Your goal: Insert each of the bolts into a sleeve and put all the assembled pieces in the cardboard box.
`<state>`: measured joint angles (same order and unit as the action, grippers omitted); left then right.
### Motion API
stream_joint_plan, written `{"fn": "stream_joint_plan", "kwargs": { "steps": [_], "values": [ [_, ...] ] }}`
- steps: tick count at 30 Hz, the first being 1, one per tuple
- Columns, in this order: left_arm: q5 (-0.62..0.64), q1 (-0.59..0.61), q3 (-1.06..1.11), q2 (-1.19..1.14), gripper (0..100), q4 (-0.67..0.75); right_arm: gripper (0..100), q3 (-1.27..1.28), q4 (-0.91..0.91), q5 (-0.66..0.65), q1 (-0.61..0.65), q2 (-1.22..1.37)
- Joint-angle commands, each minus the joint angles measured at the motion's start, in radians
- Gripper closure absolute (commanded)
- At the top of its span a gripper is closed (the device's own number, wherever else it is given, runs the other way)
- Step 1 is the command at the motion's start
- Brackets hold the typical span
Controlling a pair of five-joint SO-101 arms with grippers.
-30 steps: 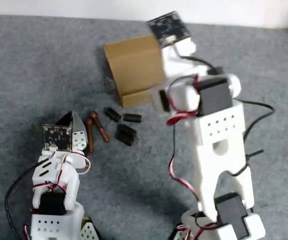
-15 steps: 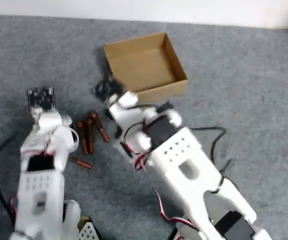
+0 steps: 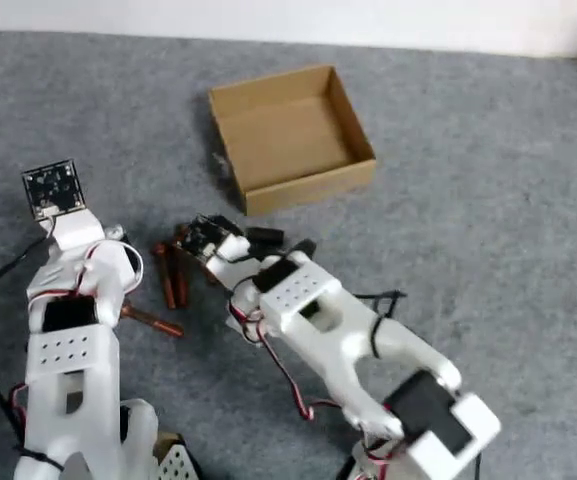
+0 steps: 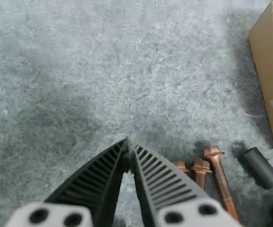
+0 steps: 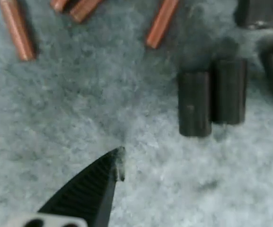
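Bolts (image 3: 173, 280) first, said one: where did they lie?

On the table (image 3: 488, 210), said the other, nearer its left edge than its right. Three lay close together, heads toward the far edge. One more bolt (image 3: 156, 321) lay apart from them, toward the near edge, just beside the left arm (image 3: 68, 350).

And the sleeves (image 5: 194, 101)?

Dark and short, lying on their sides just to the right of the bolts, toward the middle of the table. Two of them lay side by side, touching, and the others were near them. No bolt sat in a sleeve.

The cardboard box (image 3: 308, 185)?

Toward the far edge, about midway along it, open side up, with only its own cardboard floor showing. It stood near the sleeves but apart from them.

What of the left gripper (image 4: 129, 145)?

Pressed together at the tips, with nothing between them, over bare table to the left of the bolts.

And the right gripper (image 5: 117, 163)?

The right arm (image 3: 308, 300) stretched from the near right corner toward the middle, and its gripper hung low over the table between the bolts and the sleeves. Whether it was spread or pressed together, I could not tell.
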<state>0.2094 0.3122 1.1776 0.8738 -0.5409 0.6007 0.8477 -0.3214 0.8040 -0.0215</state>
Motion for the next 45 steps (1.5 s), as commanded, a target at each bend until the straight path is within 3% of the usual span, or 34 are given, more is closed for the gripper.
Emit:
{"fn": "stream_joint_plan", "kwargs": {
  "steps": [1, 11, 28, 31, 36, 45],
  "values": [
    [0.018, 0.008, -0.002, 0.035, 98, 0.026, 46.3, -0.094, -0.022, -0.023, 0.005, 0.076],
    [0.018, 0.008, -0.002, 0.041, 98, 0.026, 46.3, -0.248, -0.024, -0.025, 0.005, 0.329],
    [0.017, 0.008, -0.001, 0.042, 98, 0.026, 47.3, -0.426, 0.016, -0.021, 0.004, 0.447],
    [0.017, 0.008, -0.001, 0.042, 98, 0.026, 59.4, -0.426, 0.018, -0.023, 0.004, 0.447],
    [0.017, 0.008, -0.001, 0.042, 98, 0.026, 98.4, -0.426, 0.018, -0.023, 0.004, 0.447],
    [0.017, 0.008, -0.001, 0.038, 98, 0.026, 99.3, -0.421, 0.051, -0.015, -0.036, 0.38]
  ]
}}
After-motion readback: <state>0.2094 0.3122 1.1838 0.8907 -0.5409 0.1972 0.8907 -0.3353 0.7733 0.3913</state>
